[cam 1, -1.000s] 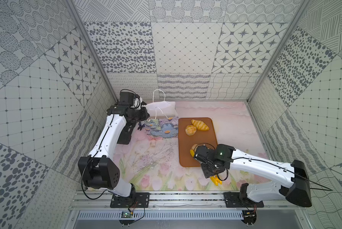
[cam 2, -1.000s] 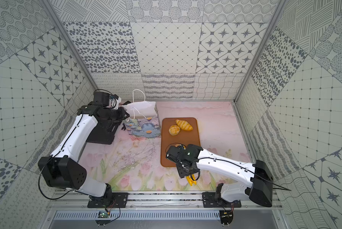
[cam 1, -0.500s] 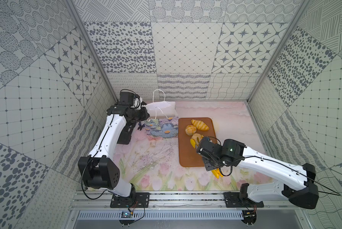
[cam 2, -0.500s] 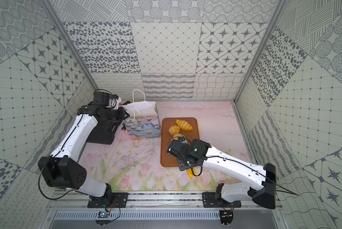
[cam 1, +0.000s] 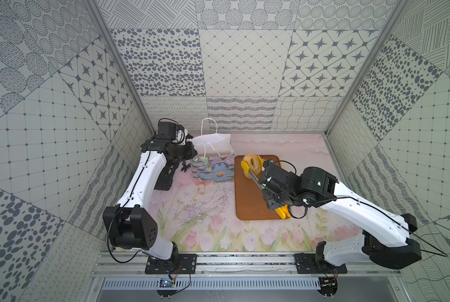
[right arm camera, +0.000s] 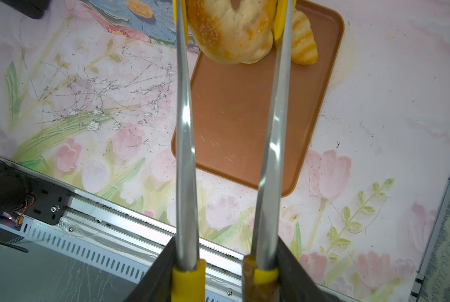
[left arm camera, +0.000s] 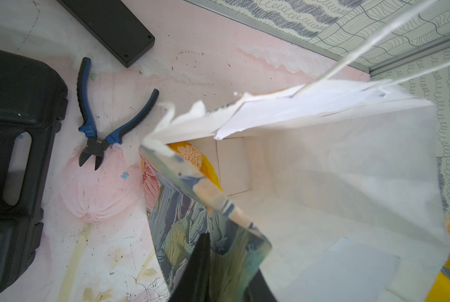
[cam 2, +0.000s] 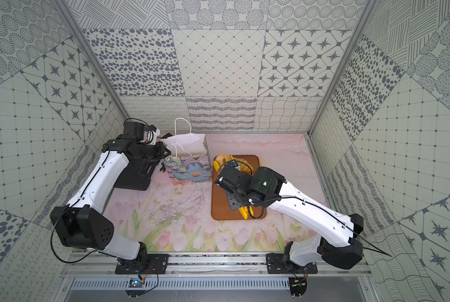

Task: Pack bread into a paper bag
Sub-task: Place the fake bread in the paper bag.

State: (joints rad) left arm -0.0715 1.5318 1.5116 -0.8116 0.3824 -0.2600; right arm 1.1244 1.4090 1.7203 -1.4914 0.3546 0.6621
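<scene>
1. right gripper (right arm camera: 224, 274) (cam 1: 268, 191): is gripping the tongs (right arm camera: 184, 130) near their yellow handle end. Its 2 dark fingers are pressing the 2 steel arms inward from outside. The jaws are standing part-way in, with the tongs between them.
2. tongs (cam 1: 282, 212): steel arms, yellow tips. The tips are clamping the bagel (right arm camera: 229, 31) from both sides.
3. bagel (cam 1: 252, 162) (cam 2: 222, 158): ring-shaped and golden-brown. It is hanging on edge between the 2 tips, over the far end of the tray (cam 1: 250, 206) (right arm camera: 244, 117) and just beside the right side of the paper bag (cam 1: 213, 167). It is not inside the bag.
4. striped loaf (right arm camera: 303, 47): is lying at the tray's far end, partly behind the bagel in the right wrist view.
5. paper bag (cam 2: 190, 167) (left arm camera: 323, 170): is standing upright on the mat (cam 1: 192, 222), left of the tray. Its mouth is gaping and its flower-printed front is facing the robot. 1 white cord handle is rising above the back wall.
6. left gripper (left arm camera: 231, 256) (cam 1: 191, 154): is pinching the bag's front wall near its left corner. In the left wrist view 1 dark finger is lying on the printed outside and the other on the white inside. The jaws are nearly together on the paper.
7. black case (cam 1: 164, 175) (left arm camera: 15, 157): is lying left of the bag, under the left arm.
8. cutters (left arm camera: 98, 130): blue-and-black handles. They are lying on the mat between the case and the bag.
</scene>
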